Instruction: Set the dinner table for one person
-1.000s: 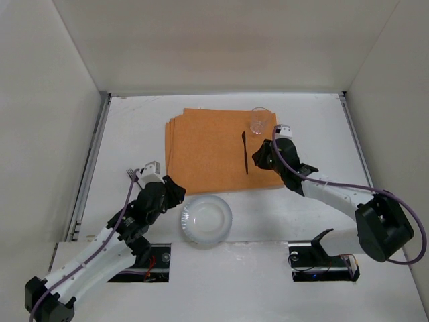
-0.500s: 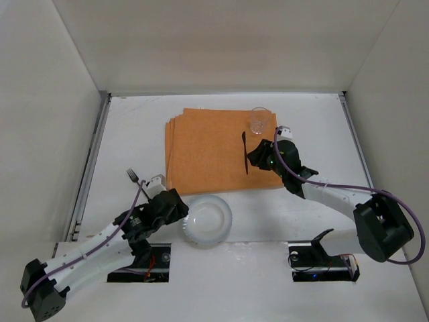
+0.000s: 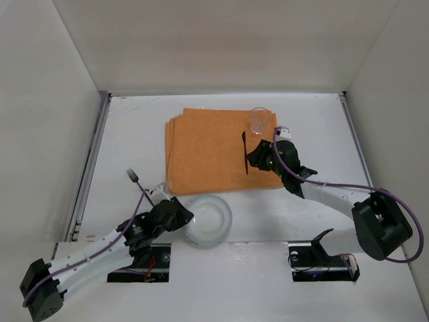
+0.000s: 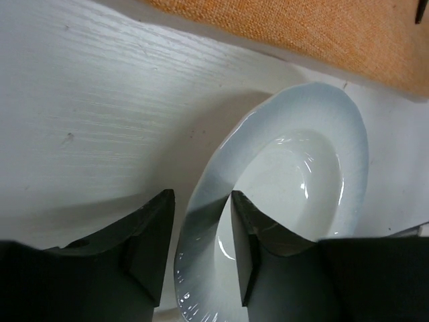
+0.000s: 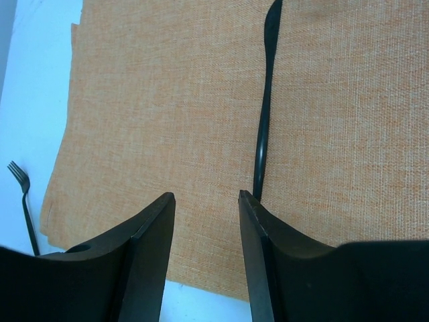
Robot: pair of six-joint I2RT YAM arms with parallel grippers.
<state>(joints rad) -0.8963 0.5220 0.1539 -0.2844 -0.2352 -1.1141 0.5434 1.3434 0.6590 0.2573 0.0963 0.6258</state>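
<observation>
Left wrist view has the left pincer (image 4: 200, 196) spread, its two fingers straddling the left rim of the plate (image 4: 315, 168) and not yet clenched. This looks like the start of a rim hold, since the plate lies flat on the white table (image 3: 134, 127) just off the orange mat (image 3: 201, 147). The right pincer (image 5: 206, 196) hangs released over the mat beside the black knife (image 5: 265, 114). A fork (image 3: 136, 180) lies left of the mat, and a glass (image 3: 260, 121) stands at its far right corner.
</observation>
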